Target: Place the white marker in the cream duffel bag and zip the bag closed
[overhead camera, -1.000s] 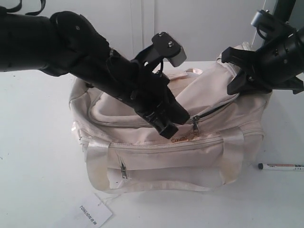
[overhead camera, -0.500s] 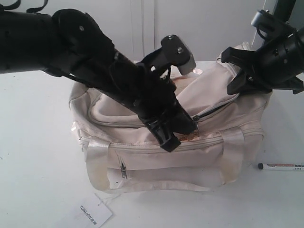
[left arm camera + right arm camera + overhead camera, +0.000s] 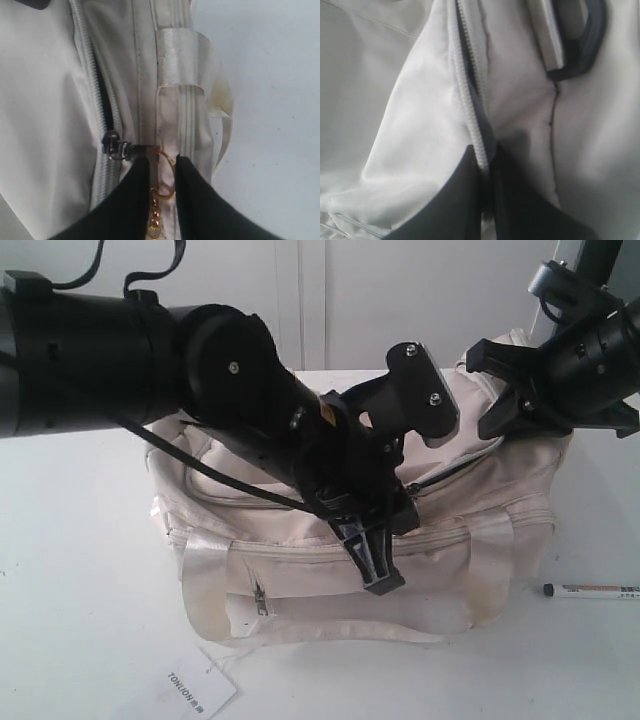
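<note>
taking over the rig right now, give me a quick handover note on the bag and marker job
Left hand: straddles the gold ring pull of the top zipper; grip unclear.
Right hand: shut, pinching the cream fabric duffel bag beside that zipper.
Thin white marker with black cap: on the white table, right of the bag in the exterior view.
Done: nothing yet; zipper partly open.
Left: marker in, zip closed.
</note>
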### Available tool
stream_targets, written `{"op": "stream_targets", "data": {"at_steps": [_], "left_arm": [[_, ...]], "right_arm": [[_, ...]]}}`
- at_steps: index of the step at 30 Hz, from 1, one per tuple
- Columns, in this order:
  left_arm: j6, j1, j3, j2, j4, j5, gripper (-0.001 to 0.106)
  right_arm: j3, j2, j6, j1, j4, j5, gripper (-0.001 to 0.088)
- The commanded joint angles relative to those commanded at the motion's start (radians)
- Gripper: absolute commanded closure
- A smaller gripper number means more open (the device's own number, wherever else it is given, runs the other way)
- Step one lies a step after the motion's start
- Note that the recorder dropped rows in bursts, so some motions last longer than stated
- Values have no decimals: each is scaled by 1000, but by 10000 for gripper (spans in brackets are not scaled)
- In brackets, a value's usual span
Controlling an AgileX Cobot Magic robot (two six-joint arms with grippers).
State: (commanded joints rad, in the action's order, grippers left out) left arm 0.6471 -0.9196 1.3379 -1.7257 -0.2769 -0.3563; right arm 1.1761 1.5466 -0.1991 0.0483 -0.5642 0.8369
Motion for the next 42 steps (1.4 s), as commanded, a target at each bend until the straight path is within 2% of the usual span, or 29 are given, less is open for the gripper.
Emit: {"op": "stream_targets", "data": {"at_steps": [11,16,18,29,30,33,37,38,42], "left_arm": [[0,0,0,-20,9,16,790],[-1,0,0,-20,9,10,605],[-1,0,0,-20,9,10,569],[-3,0,0,-62,9,12,577],[-3,0,0,-68,9,12,592],[-3,0,0,-71,22,12,725],[-3,0,0,-71,57,12,1013],[-3,0,0,-71,58,12,1052],[-3,0,0,-61,58,8,1053]], "right_arm": [[0,0,0,0,0,0,866],[0,0,-3,0,0,0,866],[0,0,-3,0,0,0,866],[0,0,-6,0,0,0,866],[0,0,-6,0,0,0,866],[0,0,-6,0,0,0,866],[0,0,-6,0,0,0,866],[0,0,-6,0,0,0,866],[0,0,-6,0,0,0,866]]}}
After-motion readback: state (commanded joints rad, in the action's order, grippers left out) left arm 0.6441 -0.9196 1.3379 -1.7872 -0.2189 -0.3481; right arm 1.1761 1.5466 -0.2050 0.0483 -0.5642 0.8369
